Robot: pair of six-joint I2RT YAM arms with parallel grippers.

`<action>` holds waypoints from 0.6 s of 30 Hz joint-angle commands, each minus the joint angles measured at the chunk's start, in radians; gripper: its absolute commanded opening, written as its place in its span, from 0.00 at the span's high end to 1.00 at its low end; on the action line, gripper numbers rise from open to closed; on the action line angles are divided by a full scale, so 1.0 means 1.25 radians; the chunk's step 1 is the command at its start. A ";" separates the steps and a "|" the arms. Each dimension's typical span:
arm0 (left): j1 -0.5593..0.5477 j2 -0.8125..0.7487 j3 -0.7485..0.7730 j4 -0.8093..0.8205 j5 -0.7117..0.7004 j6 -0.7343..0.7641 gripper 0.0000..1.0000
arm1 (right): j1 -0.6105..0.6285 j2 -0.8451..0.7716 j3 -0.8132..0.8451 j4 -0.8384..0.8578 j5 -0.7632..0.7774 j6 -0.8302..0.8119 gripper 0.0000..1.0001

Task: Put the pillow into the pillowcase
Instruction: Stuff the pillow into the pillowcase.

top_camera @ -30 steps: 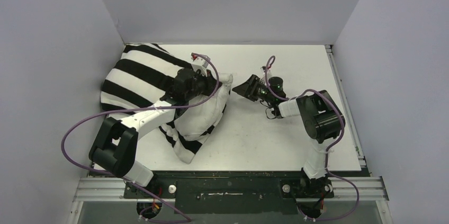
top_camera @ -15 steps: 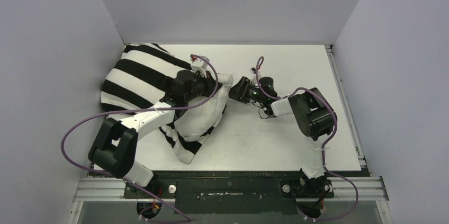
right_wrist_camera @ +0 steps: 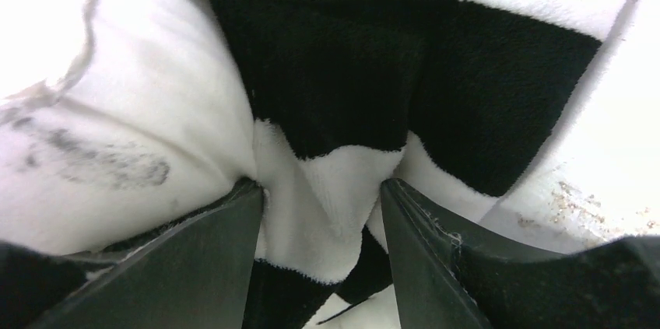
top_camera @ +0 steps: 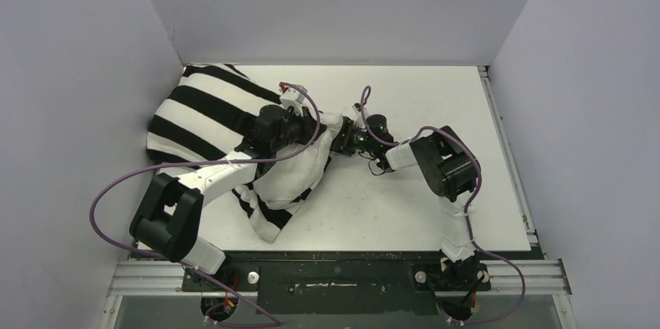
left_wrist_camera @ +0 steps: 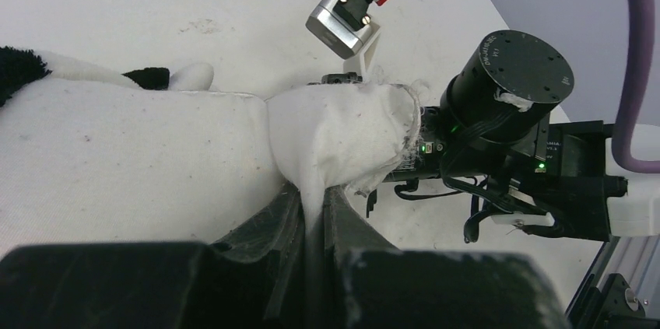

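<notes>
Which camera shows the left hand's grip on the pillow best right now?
Left wrist: the left hand is shut on a pinched fold at a corner of the pillow, seen close. Top external shows the pillow, but the left arm hides the grip. Right wrist shows mainly striped pillowcase, no clear pillow.

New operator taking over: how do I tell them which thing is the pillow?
On the left half of the white table, a heap of fabric lies under the left arm. The pillow is the plump bulk on the heap's right side, one corner pinched in the left gripper. Unlike the black-and-white striped pillowcase wrapped partly around it, it is plain off-white.
</notes>
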 commanded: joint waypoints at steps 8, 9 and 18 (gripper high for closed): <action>0.000 -0.052 0.002 0.060 0.022 -0.007 1.00 | 0.009 -0.030 0.026 -0.085 0.143 -0.104 0.98; 0.000 -0.057 0.003 0.036 0.005 0.006 1.00 | 0.000 -0.053 0.007 -0.107 0.180 -0.128 1.00; 0.006 -0.080 -0.003 -0.120 -0.142 0.099 1.00 | -0.110 -0.256 -0.238 0.075 0.250 -0.124 1.00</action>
